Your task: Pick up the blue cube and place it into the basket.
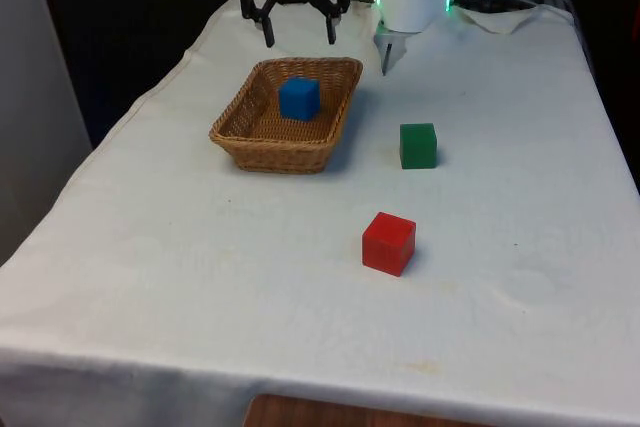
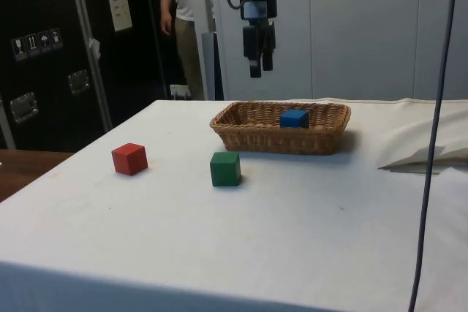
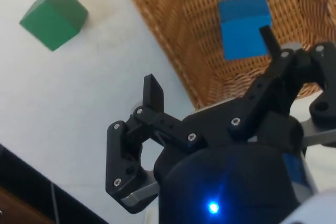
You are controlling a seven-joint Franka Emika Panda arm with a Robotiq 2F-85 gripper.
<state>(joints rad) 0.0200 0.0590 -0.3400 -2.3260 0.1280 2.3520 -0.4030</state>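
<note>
so going across the front view from its left: the wicker basket point(image 1: 285, 117) sits on the white cloth point(image 1: 200, 277) toward the far end of the table, and the blue cube point(image 1: 299, 98) is lying inside it, resting on the basket floor, nothing touching it. above the basket's far rim hangs the black gripper point(image 1: 299, 39), well clear of the cube, fingers spread wide apart and holding nothing. you can see the same in the wrist view, where both fingertips point(image 3: 153, 91) stand far from each other, with the cube point(image 3: 243, 26) and the weave point(image 3: 184, 14) down below them.

moving toward the front view's right, the green cube point(image 1: 418, 145) sits on the cloth just beside the basket, not touching it. nearer the camera and a bit further out is the red cube point(image 1: 389, 243), on its own, well apart from the basket.

in the side view a person point(image 2: 179, 20) stands behind the table next to the dark cabinets point(image 2: 51, 49), and the gripper point(image 2: 259, 69) hangs high over the basket point(image 2: 281, 128).
</note>
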